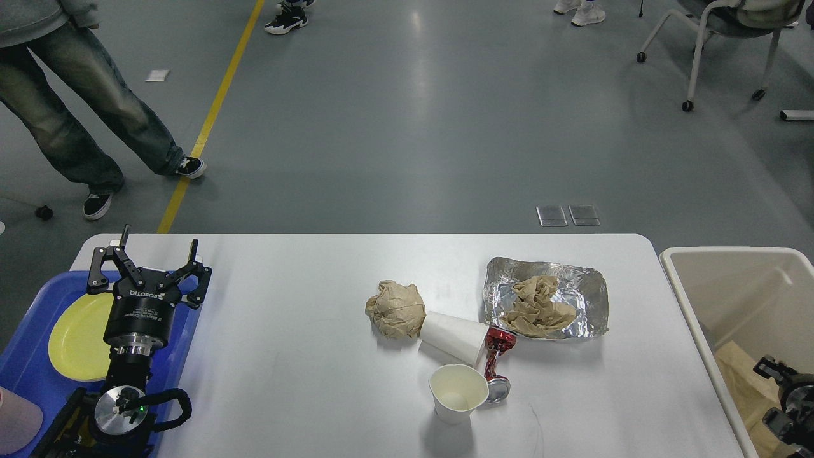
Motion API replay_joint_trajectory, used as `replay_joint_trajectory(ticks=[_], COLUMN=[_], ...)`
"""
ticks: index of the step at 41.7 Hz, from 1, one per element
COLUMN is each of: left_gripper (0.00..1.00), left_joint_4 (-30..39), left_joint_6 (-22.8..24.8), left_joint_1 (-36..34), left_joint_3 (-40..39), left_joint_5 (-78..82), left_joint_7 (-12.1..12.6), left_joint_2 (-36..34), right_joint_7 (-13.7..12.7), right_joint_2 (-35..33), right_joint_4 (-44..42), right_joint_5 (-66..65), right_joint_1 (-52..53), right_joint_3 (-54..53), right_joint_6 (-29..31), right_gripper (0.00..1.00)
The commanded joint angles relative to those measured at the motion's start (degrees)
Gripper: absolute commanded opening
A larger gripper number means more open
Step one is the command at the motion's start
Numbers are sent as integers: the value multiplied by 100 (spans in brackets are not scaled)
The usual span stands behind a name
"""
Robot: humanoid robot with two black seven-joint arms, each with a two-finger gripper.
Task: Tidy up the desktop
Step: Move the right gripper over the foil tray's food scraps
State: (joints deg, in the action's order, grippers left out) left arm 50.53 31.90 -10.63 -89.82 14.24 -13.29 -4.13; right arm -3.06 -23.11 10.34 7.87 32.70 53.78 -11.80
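Observation:
The white desktop (305, 356) carries litter around its middle: a crumpled brown paper ball (395, 309), a white paper cup lying on its side (453, 337), an upright paper cup (456, 393) and a crushed red can (497, 366). A foil tray (591, 286) holds another crumpled brown paper (536, 305). My left gripper (159, 245) stands open and empty over the desktop's left end, far from the litter. My right gripper (785, 397) is over the beige bin (718, 280). It is dark and cut off by the view's edge.
A blue tray (25, 362) with a yellow plate (76, 337) sits at the left edge under my left arm. Brown paper (741, 375) lies in the bin. A person (70, 95) stands beyond the far left corner, and a wheeled chair (712, 38) is at the far right.

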Motion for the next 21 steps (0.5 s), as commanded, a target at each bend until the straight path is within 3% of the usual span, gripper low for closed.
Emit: replay_joint_trajectory(ticks=[1, 11, 21], left_gripper=[96, 96, 96], left_joint_4=[1, 1, 1], left_joint_6=[0, 0, 0], left_joint_1=[0, 0, 0], left_joint_3=[0, 0, 0], left_joint_5=[0, 0, 0], left_joint_7=[2, 2, 2], left_joint_2=[0, 0, 0], right_joint_7=[-1, -19, -10], right_joint_2=[-308, -888, -1249], right_joint_4=[433, 1514, 2279], right_joint_5=[-31, -592, -1033], right_joint_1=[332, 1474, 3047], right_joint_3=[27, 62, 448], right_joint_6=[161, 283, 1733], right_gripper=[100, 100, 100])
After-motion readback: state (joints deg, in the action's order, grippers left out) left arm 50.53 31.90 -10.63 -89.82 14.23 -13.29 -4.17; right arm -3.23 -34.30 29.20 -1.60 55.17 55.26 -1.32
